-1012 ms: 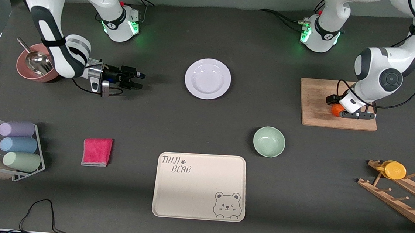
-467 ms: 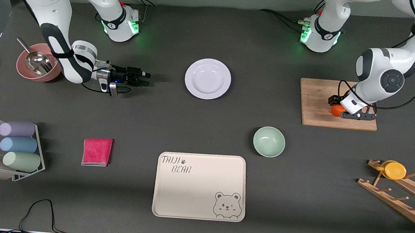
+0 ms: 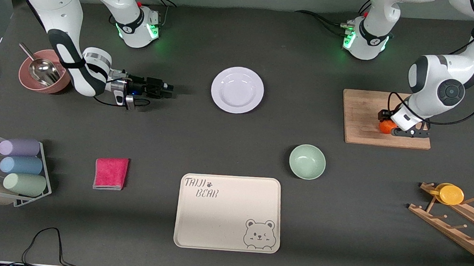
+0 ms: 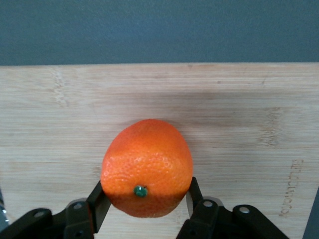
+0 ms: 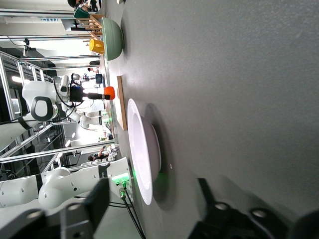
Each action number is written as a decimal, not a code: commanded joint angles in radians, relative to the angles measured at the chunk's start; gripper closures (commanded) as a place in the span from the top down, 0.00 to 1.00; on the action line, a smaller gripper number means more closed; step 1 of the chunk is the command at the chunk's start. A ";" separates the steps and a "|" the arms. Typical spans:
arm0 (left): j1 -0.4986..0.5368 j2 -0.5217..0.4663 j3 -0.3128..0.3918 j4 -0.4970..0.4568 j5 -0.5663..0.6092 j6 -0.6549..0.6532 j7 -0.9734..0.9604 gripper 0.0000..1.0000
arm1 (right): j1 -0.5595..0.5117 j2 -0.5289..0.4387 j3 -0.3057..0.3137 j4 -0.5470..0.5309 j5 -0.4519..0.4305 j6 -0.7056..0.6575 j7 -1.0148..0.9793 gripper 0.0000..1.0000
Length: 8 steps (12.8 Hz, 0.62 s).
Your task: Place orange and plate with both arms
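Note:
The orange (image 3: 385,126) (image 4: 147,167) sits on a wooden cutting board (image 3: 363,116) at the left arm's end of the table. My left gripper (image 3: 386,128) (image 4: 144,193) is shut on it, one black finger pressed to each side. The white plate (image 3: 237,90) (image 5: 143,152) lies on the table between the two arm bases' sides. My right gripper (image 3: 169,90) (image 5: 149,199) hovers low beside the plate, toward the right arm's end. It is open, the plate's rim just ahead of its fingers and untouched.
A mint-green bowl (image 3: 307,161) and a cream bear tray (image 3: 228,212) lie nearer the camera than the plate. A pink cloth (image 3: 110,173), a cup rack (image 3: 14,170), a pink bowl holding a scoop (image 3: 40,76) and a wooden rack with a yellow mug (image 3: 451,194) ring the table.
My left gripper has closed onto the orange. My right gripper has slid toward the plate and its fingers have drawn somewhat closer together.

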<state>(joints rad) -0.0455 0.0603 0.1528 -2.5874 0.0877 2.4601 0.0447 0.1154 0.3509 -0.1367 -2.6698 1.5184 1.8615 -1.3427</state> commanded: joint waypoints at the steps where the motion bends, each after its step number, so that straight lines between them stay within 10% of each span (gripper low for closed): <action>1: -0.020 -0.104 -0.004 0.116 0.010 -0.223 -0.023 0.00 | 0.012 0.019 -0.001 0.011 0.028 -0.008 0.014 0.55; 8: -0.020 -0.208 -0.194 0.703 -0.049 -0.944 -0.192 0.00 | 0.012 0.039 -0.001 0.016 0.026 -0.007 -0.036 0.45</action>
<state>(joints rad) -0.0566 -0.1888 -0.0117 -2.0092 0.0738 1.6117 -0.0884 0.1162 0.3551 -0.1365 -2.6682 1.5185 1.8615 -1.3477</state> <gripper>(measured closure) 0.339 0.546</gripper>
